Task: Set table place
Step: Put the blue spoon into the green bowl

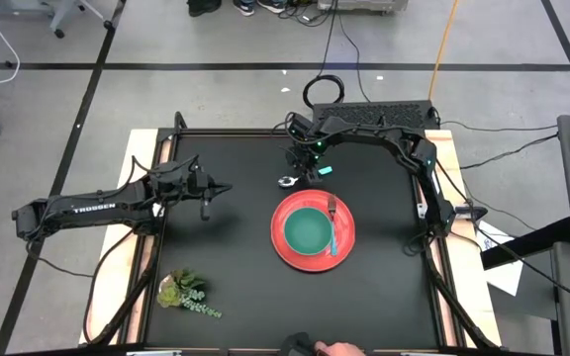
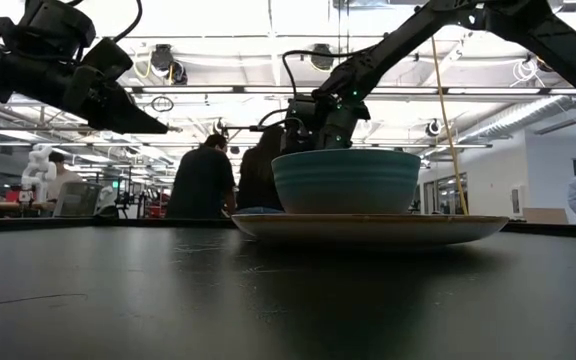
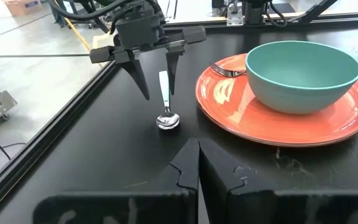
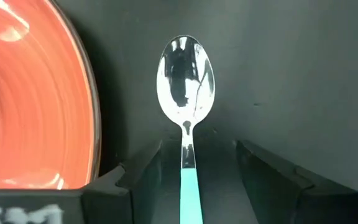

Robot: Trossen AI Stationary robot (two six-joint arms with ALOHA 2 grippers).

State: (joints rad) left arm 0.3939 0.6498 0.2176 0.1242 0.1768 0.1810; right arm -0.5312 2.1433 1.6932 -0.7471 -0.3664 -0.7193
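Observation:
A round red plate [image 1: 279,249] lies on the black table [image 1: 226,267] right of centre. On it sit the teal-green bowl [image 1: 308,230] and, beside the bowl, the blue-handled fork [image 1: 333,225]. The teal-handled spoon [image 4: 183,81] lies flat on the table just beyond the plate's far-left rim. My right gripper [image 4: 197,149] slants down over the spoon, open, one finger on each side of the handle [image 4: 190,193] and apart from it. Over the table's left side my left gripper [image 1: 228,188] hangs shut and holds nothing.
A leafy green sprig [image 1: 184,292] lies near the table's near-left corner. Pale wooden strips [image 1: 144,247] run along the left and right sides. A person's hand [image 1: 339,349] shows at the near edge. Bare black top lies between the left gripper and the plate.

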